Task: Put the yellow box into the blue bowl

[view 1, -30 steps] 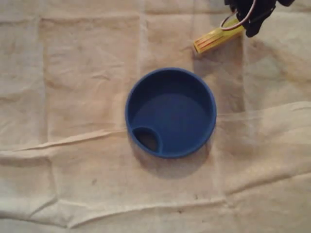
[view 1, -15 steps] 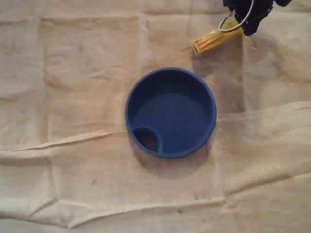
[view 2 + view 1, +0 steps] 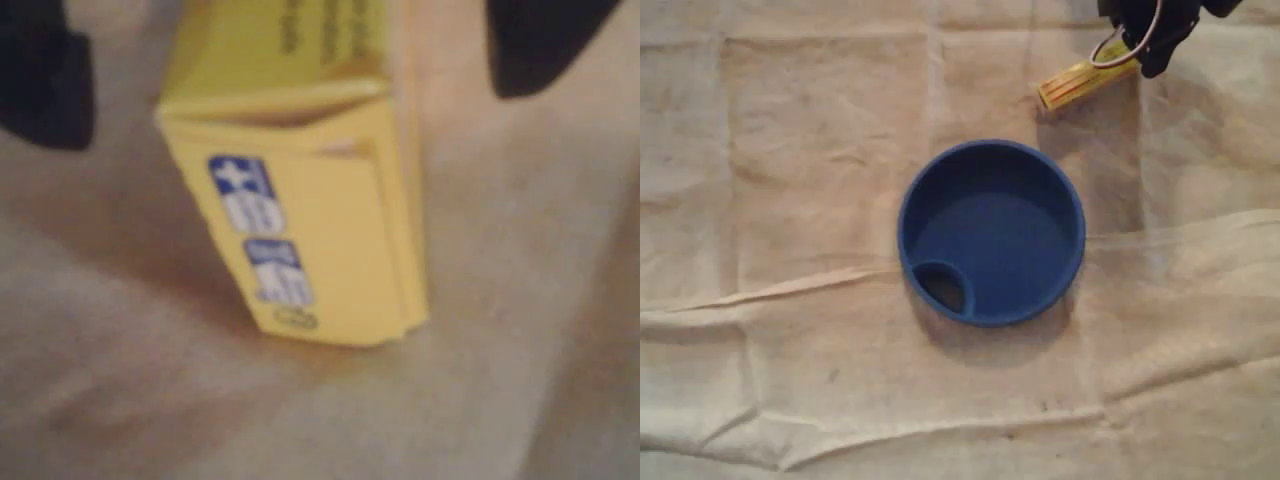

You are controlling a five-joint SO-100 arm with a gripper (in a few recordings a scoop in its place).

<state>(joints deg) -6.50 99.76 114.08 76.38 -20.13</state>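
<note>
The creased cloth (image 3: 790,150) is spread beneath the empty blue bowl (image 3: 990,240). Up and right of the bowl, the gripper (image 3: 1137,45) is held open astride the yellow box (image 3: 1075,84), nothing gripped; grasp and carry are judged undone.

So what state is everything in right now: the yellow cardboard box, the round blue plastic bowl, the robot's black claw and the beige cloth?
yellow cardboard box: lying on the cloth, outside the bowl, not gripped.
round blue plastic bowl: upright, empty.
black two-finger gripper: open, straddling the box, with a gap on each side in the wrist view.
beige cloth: spread out, creased.
</note>
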